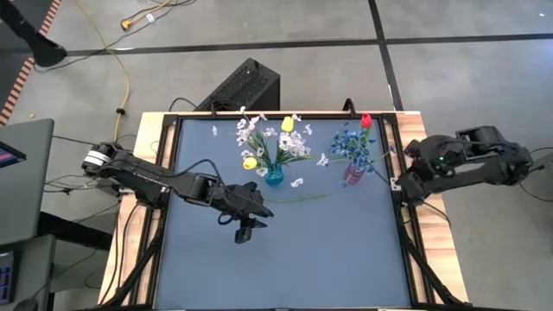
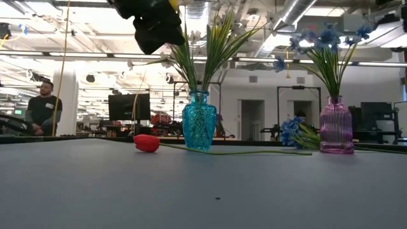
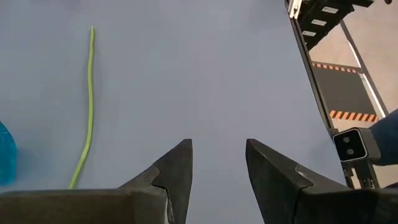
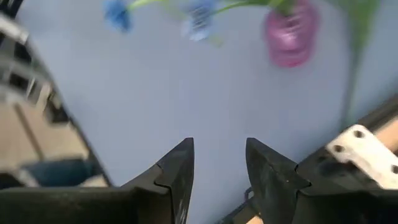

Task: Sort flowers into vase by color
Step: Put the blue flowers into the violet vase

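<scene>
A blue glass vase (image 1: pixel 274 175) (image 2: pixel 199 121) holds yellow tulip buds (image 1: pixel 287 124) and white blossom sprays (image 1: pixel 251 130). A pink vase (image 1: pixel 352 177) (image 2: pixel 336 126) (image 4: pixel 291 34) holds blue blossoms (image 1: pixel 346 142) and a red tulip (image 1: pixel 366 121). Another red tulip (image 2: pixel 146 143) lies flat on the table, and its green stem (image 1: pixel 298 198) (image 3: pixel 87 112) runs past the blue vase's foot. My left gripper (image 1: pixel 244 231) (image 3: pixel 219 168) (image 2: pixel 156 25) hovers open above the table, near that tulip's bud end. At the table's right edge my right gripper (image 1: pixel 399 183) (image 4: pixel 219 165) is moving, its jaws apart.
A blue blossom spray (image 2: pixel 294 132) lies on the table beside the pink vase. Loose white petals (image 1: pixel 296 182) are scattered around the blue vase. A black box (image 1: pixel 242 86) sits beyond the far edge. The table's near half (image 1: pixel 285 259) is bare grey surface.
</scene>
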You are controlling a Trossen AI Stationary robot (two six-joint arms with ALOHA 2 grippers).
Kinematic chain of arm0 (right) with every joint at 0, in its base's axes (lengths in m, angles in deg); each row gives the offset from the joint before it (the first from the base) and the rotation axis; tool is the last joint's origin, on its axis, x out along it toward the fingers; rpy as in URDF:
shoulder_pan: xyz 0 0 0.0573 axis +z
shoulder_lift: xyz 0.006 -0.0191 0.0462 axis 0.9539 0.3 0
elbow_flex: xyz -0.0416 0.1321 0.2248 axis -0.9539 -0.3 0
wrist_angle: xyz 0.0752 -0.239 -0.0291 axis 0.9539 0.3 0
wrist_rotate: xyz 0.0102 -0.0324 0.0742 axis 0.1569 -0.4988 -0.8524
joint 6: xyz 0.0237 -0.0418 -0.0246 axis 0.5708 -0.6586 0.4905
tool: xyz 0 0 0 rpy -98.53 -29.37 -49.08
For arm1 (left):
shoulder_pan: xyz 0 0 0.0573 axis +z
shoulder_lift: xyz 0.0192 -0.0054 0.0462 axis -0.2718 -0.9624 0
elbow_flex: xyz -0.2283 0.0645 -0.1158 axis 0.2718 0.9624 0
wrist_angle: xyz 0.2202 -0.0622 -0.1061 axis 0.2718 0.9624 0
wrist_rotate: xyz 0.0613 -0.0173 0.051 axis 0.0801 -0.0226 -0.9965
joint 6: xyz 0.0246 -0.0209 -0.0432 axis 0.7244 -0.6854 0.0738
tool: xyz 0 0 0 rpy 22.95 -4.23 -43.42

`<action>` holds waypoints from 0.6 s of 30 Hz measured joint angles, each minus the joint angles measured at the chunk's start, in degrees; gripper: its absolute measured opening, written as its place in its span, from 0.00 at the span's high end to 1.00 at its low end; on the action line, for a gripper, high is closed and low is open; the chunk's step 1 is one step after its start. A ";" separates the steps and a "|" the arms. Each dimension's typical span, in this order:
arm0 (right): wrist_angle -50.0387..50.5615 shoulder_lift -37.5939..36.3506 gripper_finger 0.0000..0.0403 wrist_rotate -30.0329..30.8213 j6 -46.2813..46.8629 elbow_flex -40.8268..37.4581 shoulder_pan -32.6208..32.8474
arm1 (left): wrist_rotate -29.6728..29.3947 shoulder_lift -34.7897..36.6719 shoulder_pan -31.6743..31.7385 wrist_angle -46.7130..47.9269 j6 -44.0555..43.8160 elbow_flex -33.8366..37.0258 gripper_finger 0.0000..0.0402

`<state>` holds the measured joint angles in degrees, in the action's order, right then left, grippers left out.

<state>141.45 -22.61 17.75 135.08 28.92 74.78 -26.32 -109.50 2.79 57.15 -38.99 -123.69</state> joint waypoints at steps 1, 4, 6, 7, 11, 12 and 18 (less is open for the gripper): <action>0.38 -0.50 0.58 1.53 1.09 0.00 -0.51 | 0.27 0.00 0.01 0.01 -0.09 0.00 0.66; 0.37 -2.41 0.58 5.16 1.77 -0.85 -2.11 | 0.79 0.00 0.01 0.01 -0.38 0.00 0.66; 0.45 -2.68 0.58 8.56 2.45 -1.72 -3.21 | 0.93 0.00 0.01 0.01 -0.40 0.00 0.66; 0.54 -2.61 0.58 10.29 2.46 -2.17 -3.83 | 0.95 0.00 0.02 -0.01 -0.40 0.00 0.66; 0.48 -1.19 0.58 15.33 3.47 -3.90 -7.06 | 1.78 0.00 0.50 -0.61 -0.52 -0.02 0.66; 0.43 -1.14 0.58 15.53 3.55 -4.44 -8.01 | 2.38 0.00 0.59 -0.66 -0.57 -0.02 0.66; 0.47 -1.81 0.58 13.85 1.57 -6.98 -13.92 | 4.63 0.00 0.71 -0.66 -1.98 -0.04 0.66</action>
<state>141.92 -24.42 31.60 136.65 21.94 60.85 -21.69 -109.50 3.50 56.49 -40.97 -123.73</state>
